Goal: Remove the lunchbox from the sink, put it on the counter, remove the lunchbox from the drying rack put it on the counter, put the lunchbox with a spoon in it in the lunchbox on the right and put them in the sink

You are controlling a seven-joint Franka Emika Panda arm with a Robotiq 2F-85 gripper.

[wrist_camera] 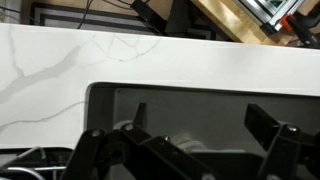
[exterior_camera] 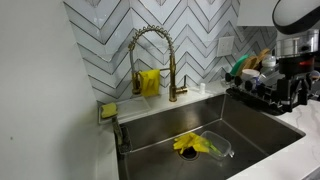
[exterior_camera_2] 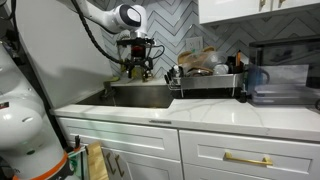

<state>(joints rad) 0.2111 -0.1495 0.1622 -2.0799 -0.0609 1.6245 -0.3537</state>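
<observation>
A clear lunchbox (exterior_camera: 213, 147) lies on the floor of the steel sink (exterior_camera: 160, 125), with a yellow crumpled thing (exterior_camera: 189, 143) in and beside it. My gripper (exterior_camera: 291, 95) hangs open and empty above the sink's end next to the drying rack (exterior_camera: 255, 82). It also shows in an exterior view (exterior_camera_2: 138, 67), over the sink (exterior_camera_2: 140, 95). In the wrist view my open fingers (wrist_camera: 200, 122) frame the dark sink (wrist_camera: 190, 100), with the white counter (wrist_camera: 60, 55) beyond. I cannot pick out a lunchbox in the crowded rack (exterior_camera_2: 205, 82).
A brass spring-neck faucet (exterior_camera: 152, 50) stands behind the sink before the chevron tile wall. A yellow sponge (exterior_camera: 108, 110) sits on the sink's corner. Clear containers (exterior_camera_2: 282, 85) stand on the counter (exterior_camera_2: 200, 115) beyond the rack.
</observation>
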